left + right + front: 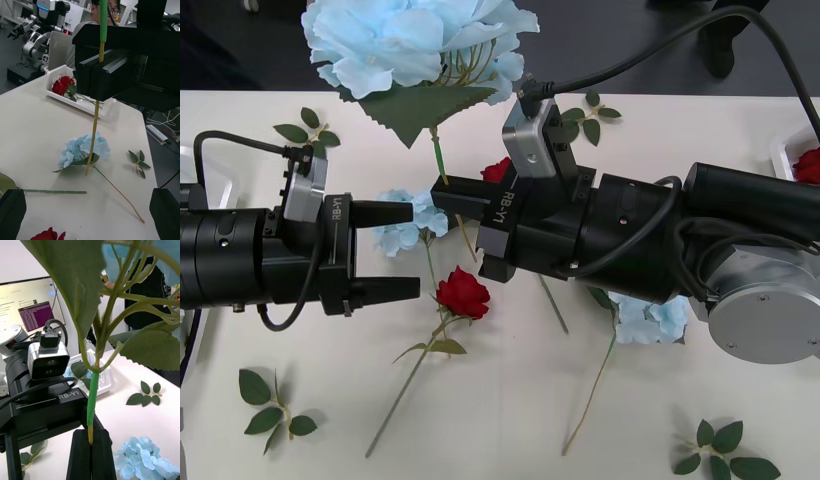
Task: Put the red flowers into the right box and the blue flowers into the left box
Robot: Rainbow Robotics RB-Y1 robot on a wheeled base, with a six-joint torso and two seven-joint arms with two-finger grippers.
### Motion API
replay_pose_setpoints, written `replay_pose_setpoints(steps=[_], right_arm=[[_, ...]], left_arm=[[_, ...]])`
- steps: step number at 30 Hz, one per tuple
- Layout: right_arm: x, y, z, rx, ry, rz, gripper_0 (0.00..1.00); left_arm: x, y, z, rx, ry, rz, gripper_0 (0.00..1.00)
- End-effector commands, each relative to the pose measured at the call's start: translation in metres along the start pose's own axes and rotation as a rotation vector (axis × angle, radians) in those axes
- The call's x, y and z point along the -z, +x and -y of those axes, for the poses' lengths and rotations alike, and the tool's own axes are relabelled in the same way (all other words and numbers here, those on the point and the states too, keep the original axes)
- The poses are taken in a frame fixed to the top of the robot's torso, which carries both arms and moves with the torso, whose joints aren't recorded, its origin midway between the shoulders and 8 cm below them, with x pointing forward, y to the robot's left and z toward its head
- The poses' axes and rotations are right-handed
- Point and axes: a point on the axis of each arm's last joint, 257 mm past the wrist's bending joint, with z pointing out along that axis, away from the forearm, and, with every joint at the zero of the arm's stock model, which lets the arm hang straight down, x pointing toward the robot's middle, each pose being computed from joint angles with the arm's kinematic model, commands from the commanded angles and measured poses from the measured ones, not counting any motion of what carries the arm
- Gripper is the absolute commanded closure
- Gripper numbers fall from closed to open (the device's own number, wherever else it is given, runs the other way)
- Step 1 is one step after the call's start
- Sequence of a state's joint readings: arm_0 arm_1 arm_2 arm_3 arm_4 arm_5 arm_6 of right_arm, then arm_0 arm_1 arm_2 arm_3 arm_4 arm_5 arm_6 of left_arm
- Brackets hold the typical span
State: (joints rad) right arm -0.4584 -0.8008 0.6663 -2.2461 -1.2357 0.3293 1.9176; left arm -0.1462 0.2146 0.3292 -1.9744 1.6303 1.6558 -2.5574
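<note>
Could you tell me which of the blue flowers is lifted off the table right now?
The blue flower whose stem is clamped in the right gripper, held upright above the table. The other blue flowers lie flat on the table.

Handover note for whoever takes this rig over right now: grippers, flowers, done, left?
Right gripper: shut on the green stem of a pale blue artificial hydrangea, held upright above the table.
Left gripper: open, facing it, empty.
On the white table: two red artificial roses, two more blue hydrangeas.
Done: red roses in the shallow white right box.
Left: held hydrangea and the rest.
</note>
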Motion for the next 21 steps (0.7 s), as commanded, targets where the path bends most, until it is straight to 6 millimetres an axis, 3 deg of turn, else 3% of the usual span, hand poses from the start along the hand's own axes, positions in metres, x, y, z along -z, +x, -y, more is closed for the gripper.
replay_pose_setpoints(steps=[1, 21], right_arm=[[-0.001, -0.013, -0.003, 0.061, -0.013, 0.018, 1.00], [-0.001, -0.013, -0.003, 0.061, -0.013, 0.018, 1.00]], left_arm=[[-0.013, -0.017, 0.005, -0.073, 0.024, 0.041, 0.03], [-0.071, -0.019, 0.006, -0.050, 0.012, 0.069, 0.03]])
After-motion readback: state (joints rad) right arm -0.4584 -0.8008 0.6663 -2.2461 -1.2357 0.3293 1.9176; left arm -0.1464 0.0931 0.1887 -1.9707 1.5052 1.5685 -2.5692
